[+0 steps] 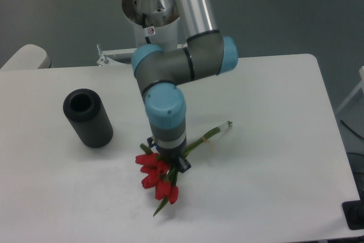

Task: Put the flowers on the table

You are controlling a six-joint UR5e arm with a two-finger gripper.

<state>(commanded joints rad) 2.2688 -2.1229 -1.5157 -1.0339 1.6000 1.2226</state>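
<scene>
The flowers (161, 177) are held above the white desk (273, 157), right of a black cylinder (87, 118), beneath the tool (169, 163), whose finger spread I cannot tell.

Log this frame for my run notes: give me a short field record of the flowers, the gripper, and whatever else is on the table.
flowers: red tulip buds toward the front edge, pale stem ends pointing back right
flowers contact: held by the gripper, clear of the table
gripper: pointing down over the bunch where buds meet stems
jaw state: hidden, cannot tell
table: white, rounded corners
black cylinder: left of the flowers, apart from them, open end up
</scene>
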